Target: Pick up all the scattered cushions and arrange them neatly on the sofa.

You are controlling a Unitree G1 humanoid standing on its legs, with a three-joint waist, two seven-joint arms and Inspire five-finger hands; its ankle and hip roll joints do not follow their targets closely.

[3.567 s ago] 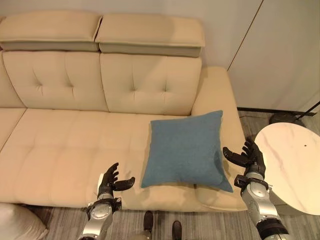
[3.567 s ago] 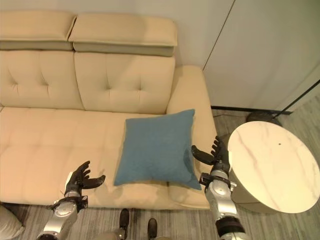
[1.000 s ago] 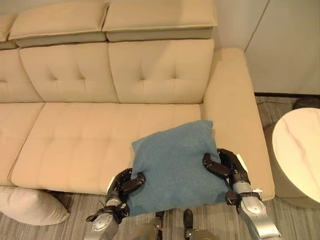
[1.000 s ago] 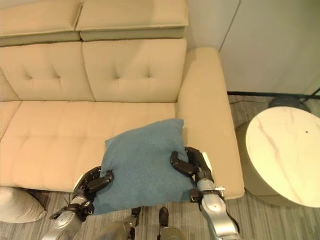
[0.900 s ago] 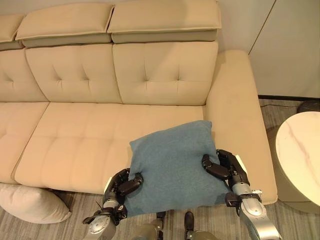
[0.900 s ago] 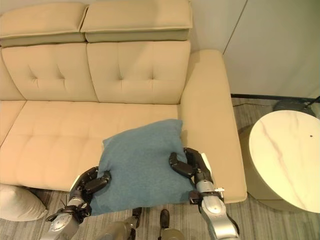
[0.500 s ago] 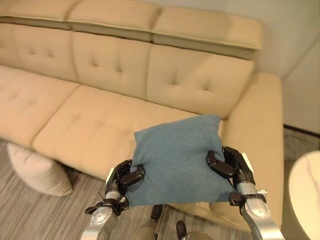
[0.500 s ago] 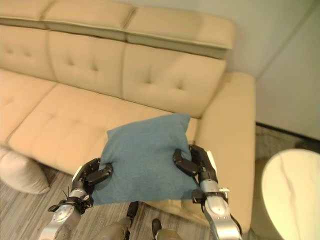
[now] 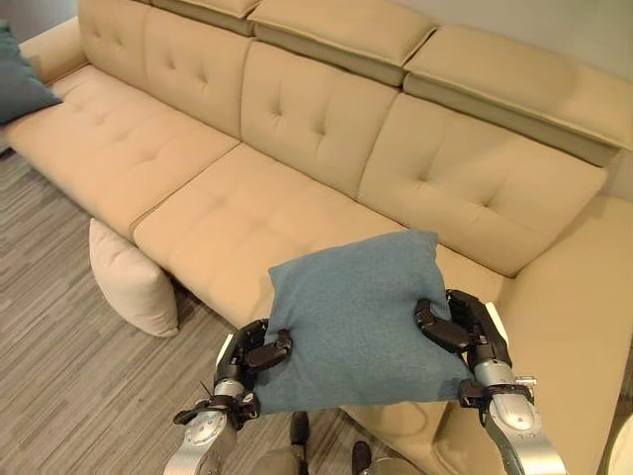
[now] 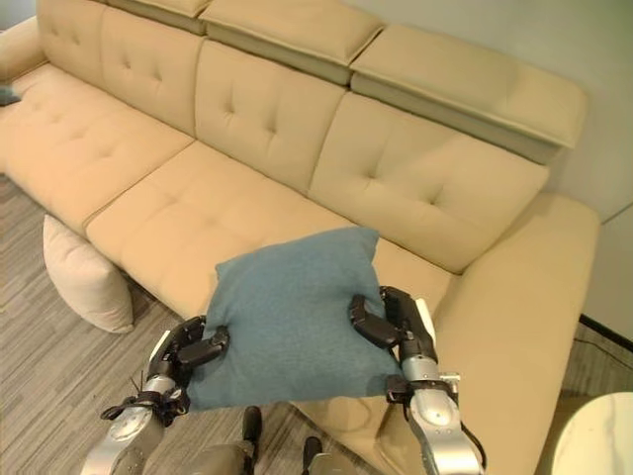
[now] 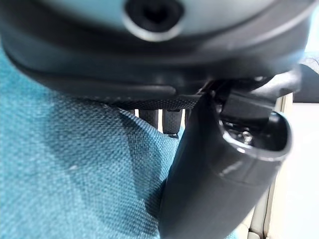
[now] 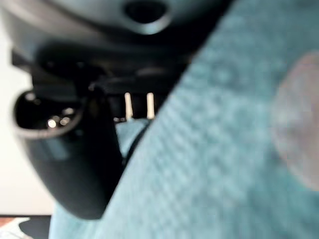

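A blue cushion (image 9: 356, 317) hangs in front of me above the sofa's front edge, held between both hands. My left hand (image 9: 249, 358) is shut on its left edge, thumb over the top face. My right hand (image 9: 465, 332) is shut on its right edge. The wrist views show blue fabric (image 11: 60, 174) pressed against the left hand (image 11: 214, 169) and blue fabric (image 12: 224, 149) against the right hand (image 12: 75, 154). A cream cushion (image 9: 129, 282) leans on the floor against the sofa front. Another blue cushion (image 9: 20, 89) lies on the sofa's far left end.
The long beige sofa (image 9: 257, 213) runs from far left to its right armrest (image 9: 579, 317). Its seats in the middle are bare. Grey striped floor (image 9: 69, 366) lies in front. A round pale table's edge (image 10: 593, 435) shows at the lower right.
The view has swung to the left along the sofa, bringing the far blue cushion into sight. Both hands keep hold of the blue cushion.
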